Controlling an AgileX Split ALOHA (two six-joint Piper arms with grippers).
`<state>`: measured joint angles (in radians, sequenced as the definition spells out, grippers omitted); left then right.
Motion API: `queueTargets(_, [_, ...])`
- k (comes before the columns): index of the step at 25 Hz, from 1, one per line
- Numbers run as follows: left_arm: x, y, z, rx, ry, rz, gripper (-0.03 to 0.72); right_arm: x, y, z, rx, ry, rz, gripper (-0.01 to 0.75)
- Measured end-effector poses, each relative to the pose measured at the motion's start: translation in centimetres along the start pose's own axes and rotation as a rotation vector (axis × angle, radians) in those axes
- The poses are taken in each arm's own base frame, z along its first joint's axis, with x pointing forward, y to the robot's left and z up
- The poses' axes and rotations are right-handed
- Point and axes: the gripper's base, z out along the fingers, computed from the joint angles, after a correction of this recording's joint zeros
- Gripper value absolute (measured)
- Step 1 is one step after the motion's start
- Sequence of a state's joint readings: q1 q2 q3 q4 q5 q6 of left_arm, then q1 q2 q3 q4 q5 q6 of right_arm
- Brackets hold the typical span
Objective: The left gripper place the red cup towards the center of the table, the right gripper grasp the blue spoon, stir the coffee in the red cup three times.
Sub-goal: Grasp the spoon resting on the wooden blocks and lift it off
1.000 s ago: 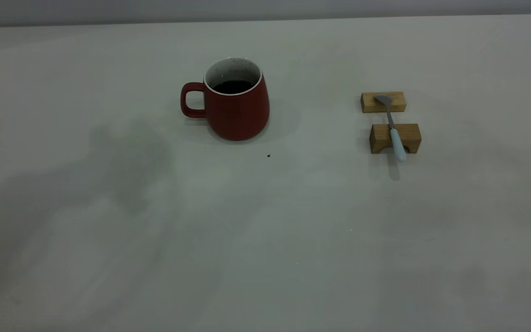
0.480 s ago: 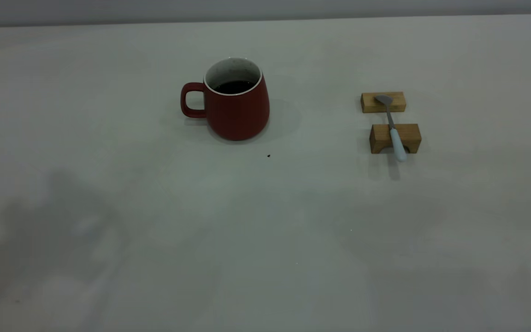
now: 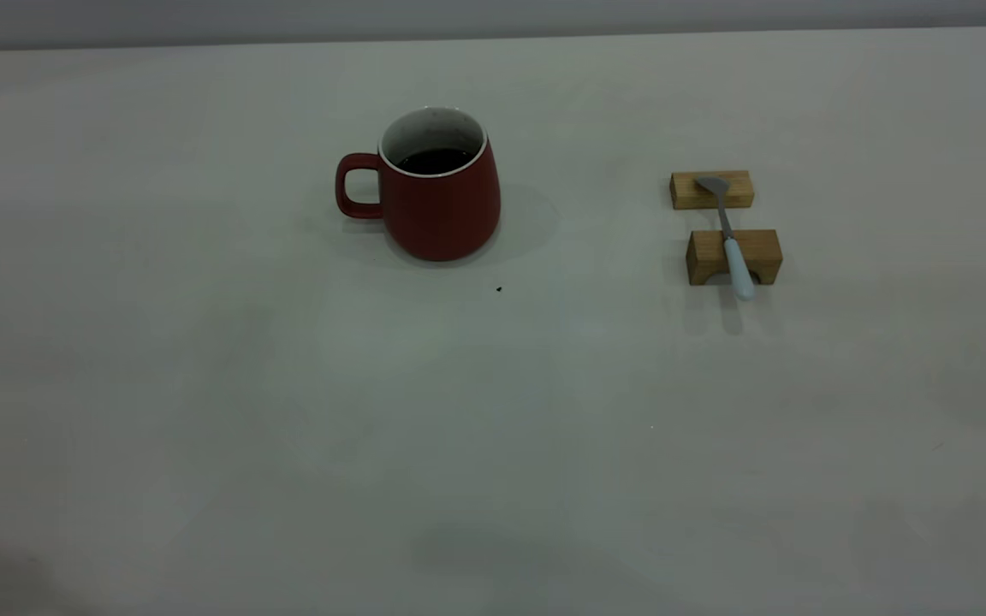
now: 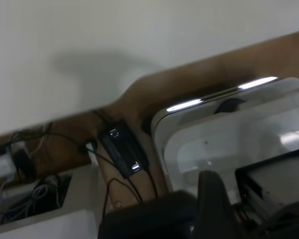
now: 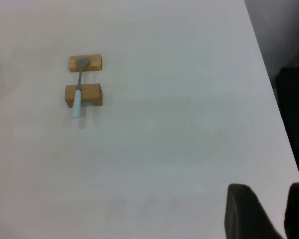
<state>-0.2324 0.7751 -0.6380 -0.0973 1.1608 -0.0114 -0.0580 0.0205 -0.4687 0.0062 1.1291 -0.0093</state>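
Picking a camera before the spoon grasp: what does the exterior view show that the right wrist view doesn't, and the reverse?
Only the exterior view shows the whole red cup with its coffee; no arm is visible there. Only the right wrist view shows the right end effector, fingers apart, far from the spoon, plus the table's side edge. Both show the blue spoon lying across two wooden blocks on the table.

Dim, even light; the red cup (image 3: 440, 197) casts a soft shadow; left wrist view blurred
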Motion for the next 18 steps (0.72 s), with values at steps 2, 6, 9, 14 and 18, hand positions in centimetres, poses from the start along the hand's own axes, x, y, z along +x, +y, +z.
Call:
queueTargets(2, [1.8,0.4,0.2,-0.036,-0.041,-0.019,0.521,0.0,0.0,0.0,0.0,0.0,0.0,0.237])
queueTargets(6, [4.6,1.2,0.4,-0.102,-0.164,-0.035,0.521,0.0,0.0,0.0,0.0,0.0,0.0,0.237])
queueTargets(9, [6.1,1.3,0.0,-0.105,-0.296,-0.031,0.521,0.0,0.0,0.0,0.0,0.0,-0.001,0.237])
queueTargets(14, [8.5,1.3,-1.0,-0.095,-0.487,-0.026,0.521,0.0,0.0,0.0,0.0,0.0,-0.001,0.237])
queueTargets(18, [10.2,1.3,-1.4,-0.102,-0.616,-0.048,0.521,0.0,0.0,0.0,0.0,0.0,-0.001,0.237])
